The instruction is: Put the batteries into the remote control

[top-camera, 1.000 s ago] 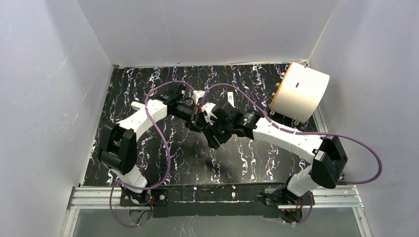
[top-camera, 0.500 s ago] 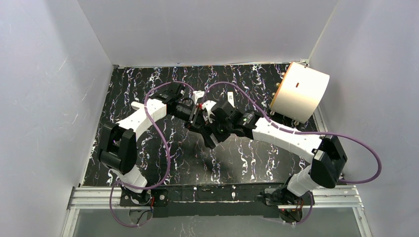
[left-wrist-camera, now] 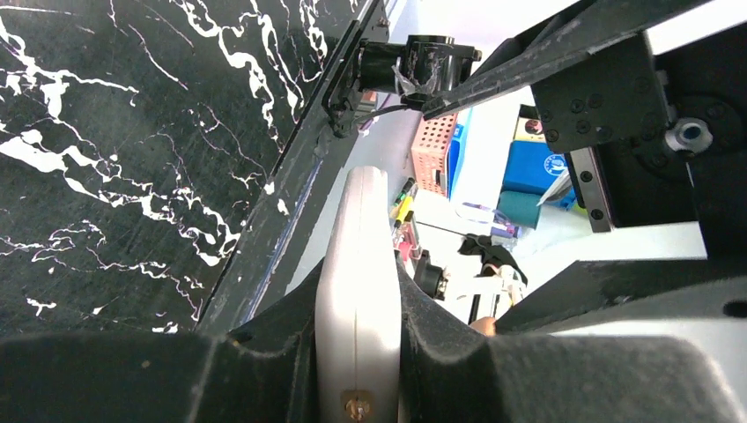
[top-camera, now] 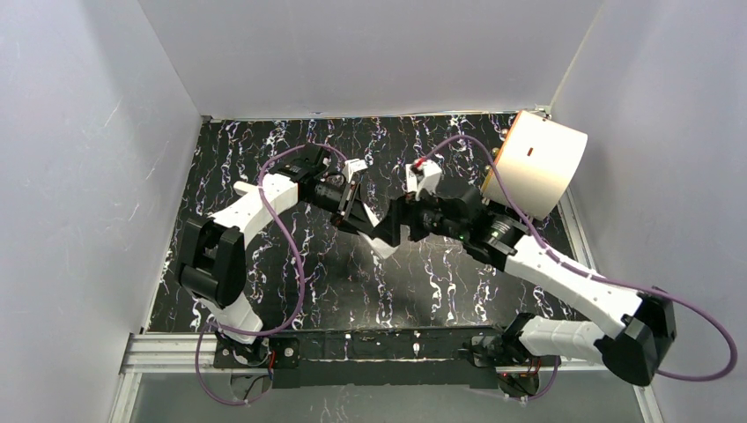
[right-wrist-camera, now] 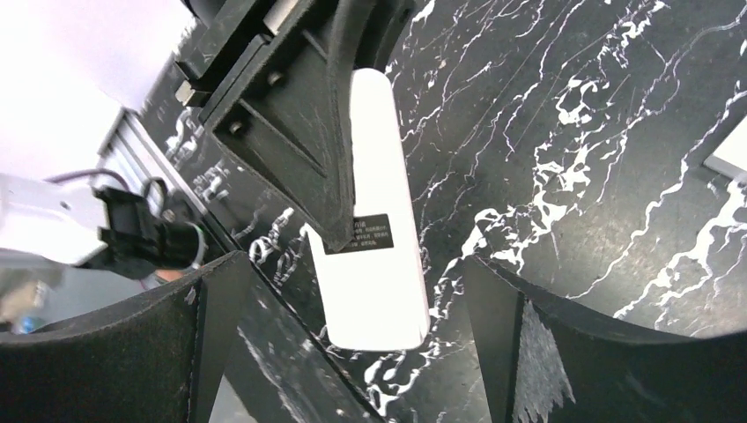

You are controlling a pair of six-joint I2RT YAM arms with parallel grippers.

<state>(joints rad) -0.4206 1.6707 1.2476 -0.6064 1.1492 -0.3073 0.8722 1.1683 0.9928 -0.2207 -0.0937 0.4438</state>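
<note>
Holding the remote control (right-wrist-camera: 379, 176) clenched edge-on in my left hand (left-wrist-camera: 357, 300), above the middle of the tabletop (right-wrist-camera: 573, 132), free end toward the near edge. My right hand (right-wrist-camera: 348, 282) is spread wide, fingers flanking that end without touching. The white drum (top-camera: 537, 163) sits well apart at the far right corner. Batteries I can't make out.

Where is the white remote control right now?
In the right wrist view, the remote is clamped in the left gripper over the black marbled table, facing the open right gripper.
</note>
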